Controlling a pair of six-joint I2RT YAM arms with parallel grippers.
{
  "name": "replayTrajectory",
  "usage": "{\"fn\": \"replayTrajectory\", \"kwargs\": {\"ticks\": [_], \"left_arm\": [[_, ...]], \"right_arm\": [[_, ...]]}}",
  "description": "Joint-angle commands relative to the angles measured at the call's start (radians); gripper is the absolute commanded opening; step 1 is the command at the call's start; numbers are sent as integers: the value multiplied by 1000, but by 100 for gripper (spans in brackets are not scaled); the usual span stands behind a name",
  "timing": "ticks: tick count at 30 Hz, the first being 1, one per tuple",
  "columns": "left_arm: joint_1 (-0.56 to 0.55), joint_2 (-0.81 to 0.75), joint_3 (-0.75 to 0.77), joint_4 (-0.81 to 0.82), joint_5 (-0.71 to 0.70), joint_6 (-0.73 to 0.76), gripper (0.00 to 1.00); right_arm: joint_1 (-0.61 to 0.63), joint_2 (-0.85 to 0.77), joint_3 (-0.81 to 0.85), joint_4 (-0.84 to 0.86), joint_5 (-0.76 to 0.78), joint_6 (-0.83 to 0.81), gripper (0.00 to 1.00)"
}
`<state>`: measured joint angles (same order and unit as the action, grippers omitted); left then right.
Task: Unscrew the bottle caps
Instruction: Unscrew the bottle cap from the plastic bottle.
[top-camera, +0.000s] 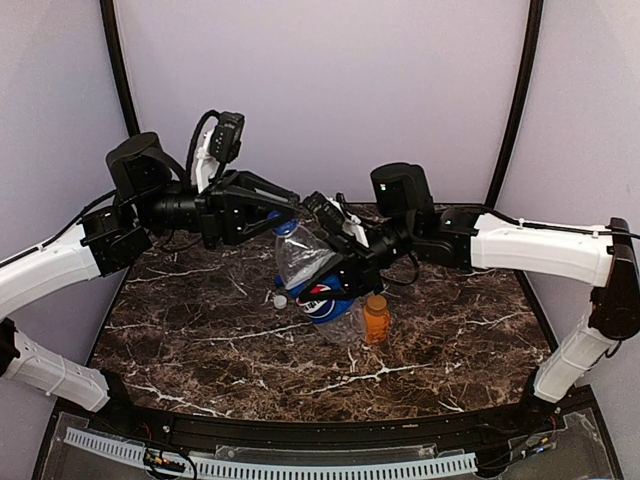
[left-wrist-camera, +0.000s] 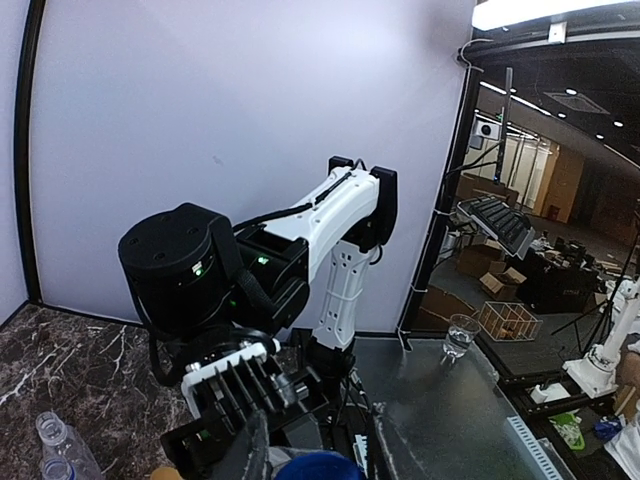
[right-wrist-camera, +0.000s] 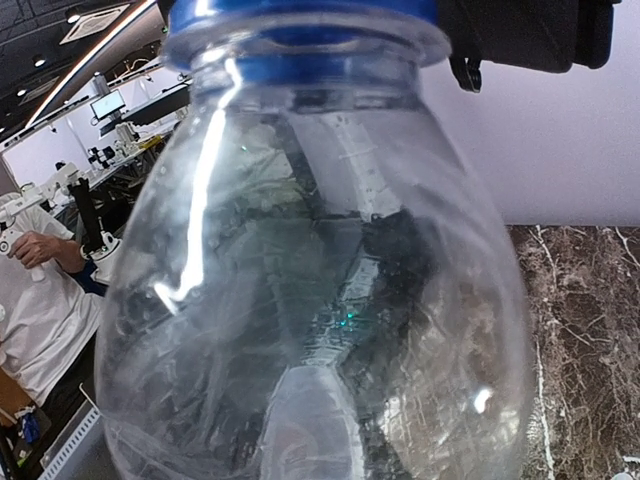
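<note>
A clear bottle with a blue Pepsi label hangs tilted above the middle of the table. Its blue cap points up and to the left. My left gripper is shut on that blue cap, which sits low in the left wrist view between dark fingers. My right gripper is shut on the bottle's body. That bottle fills the right wrist view and hides the right fingers there. A short orange bottle stands to the right with its orange cap on.
A small white cap shows just left of the Pepsi label. A clear bottle neck appears low left in the left wrist view. The dark marble table ends at a black front edge.
</note>
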<state>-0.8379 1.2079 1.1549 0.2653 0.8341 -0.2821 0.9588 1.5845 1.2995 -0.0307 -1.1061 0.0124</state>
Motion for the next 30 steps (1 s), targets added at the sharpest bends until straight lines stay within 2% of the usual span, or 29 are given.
{"fn": "replayTrajectory", "kwargs": {"ticks": [1,2,4,5,8,9,12,16,19,22,30], "left_arm": [[0,-17,-24,6,-63,-8,15],[0,-23,-29,0,-116,-14,6],[0,-33,-36,-8,-225,-31,0],[-1,-38,-38,-11,-271,-41,0],[-8,-46,-50,-30,-559,-115,0],[-15,-45,-50,-37,-615,-130,0],[-23,-28,-25,-112,-872,-173,0],[-24,9,2,-150,-1012,-173,1],[-24,24,11,-145,-1010,-160,9],[-23,10,3,-114,-959,-134,20],[14,-59,-19,-45,-645,-41,62]], "right_arm": [[-16,-37,1,26,181,28,9],[-16,-44,-2,26,240,31,8],[-17,-58,-9,25,367,37,8],[-17,-64,-13,25,444,39,8],[-14,-84,-33,49,665,57,8],[-12,-87,-42,68,744,60,8],[-1,-92,-64,119,906,65,9],[16,-85,-90,188,1031,58,10],[21,-78,-95,215,1028,59,11],[20,-83,-102,221,960,52,11],[0,-119,-121,185,606,10,11]]}}
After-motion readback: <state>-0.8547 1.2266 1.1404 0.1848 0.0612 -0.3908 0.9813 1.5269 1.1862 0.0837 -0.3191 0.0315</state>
